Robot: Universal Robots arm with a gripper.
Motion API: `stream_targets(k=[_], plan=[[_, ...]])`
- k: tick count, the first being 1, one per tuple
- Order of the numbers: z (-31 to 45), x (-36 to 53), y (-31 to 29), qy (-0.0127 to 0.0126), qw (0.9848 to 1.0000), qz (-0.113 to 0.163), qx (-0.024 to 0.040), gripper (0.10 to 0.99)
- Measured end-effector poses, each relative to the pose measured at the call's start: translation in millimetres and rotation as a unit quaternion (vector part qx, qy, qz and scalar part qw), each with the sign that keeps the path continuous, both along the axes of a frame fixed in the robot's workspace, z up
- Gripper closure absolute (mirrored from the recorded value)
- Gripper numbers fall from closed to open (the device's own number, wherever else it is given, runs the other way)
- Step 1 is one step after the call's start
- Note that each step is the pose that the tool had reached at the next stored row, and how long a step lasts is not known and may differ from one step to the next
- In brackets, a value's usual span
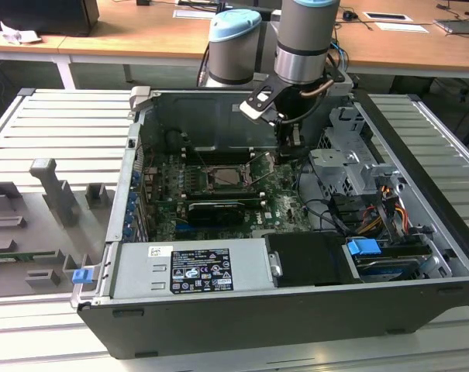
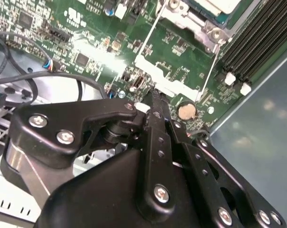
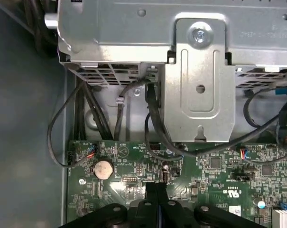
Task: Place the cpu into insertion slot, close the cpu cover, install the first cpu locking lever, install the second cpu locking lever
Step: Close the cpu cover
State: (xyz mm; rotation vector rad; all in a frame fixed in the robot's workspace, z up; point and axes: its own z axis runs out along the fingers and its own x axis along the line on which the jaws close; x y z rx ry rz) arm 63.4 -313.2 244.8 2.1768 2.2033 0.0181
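Steel sheet, dull grey and folded at the edges, forms the open computer case (image 1: 133, 201). Inside it lies a glossy green circuit board (image 1: 277, 198) studded with tiny parts. At the board's middle sits the insertion slot (image 1: 229, 177), a dark square with a grey metal rim, seen close in the second wrist view (image 2: 196, 21). The cpu (image 2: 219, 4) lies in it, a flat pale silver-beige face cut off by the picture's edge. The cpu cover (image 2: 157, 78) is a thin grey frame with a large window that shows green board through it. It is swung away from the slot, and in the exterior view it is a thin slanted line (image 1: 262, 174) at the slot's three o'clock side.

Round and matte silver, a coin cell (image 3: 103, 168) sits near the board's edge. Long black memory slots (image 2: 257, 47) with white clips run beside the socket. A perforated drive cage (image 3: 200, 71) of bright stamped metal trails black cables (image 3: 86, 114).

The arm (image 1: 304, 39), smooth grey tube with a pale blue joint cap, enters from twelve o'clock and drops almost straight down. Its black gripper (image 1: 290, 149) points into the case at about three o'clock from the slot. In both wrist views the angular, bolted fingers are pressed together at the tip (image 2: 155, 99) (image 3: 157, 187), with nothing visible between them, just beside the cover's free edge.
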Motion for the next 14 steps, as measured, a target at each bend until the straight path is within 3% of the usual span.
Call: stream_targets(k=[3,14], plan=[[-0.3,-2.4,-0.1,0.001,1.0,0.0,0.0,0.98],[-0.3,-8.6,0.0,0.001,1.0,0.0,0.0,0.98]])
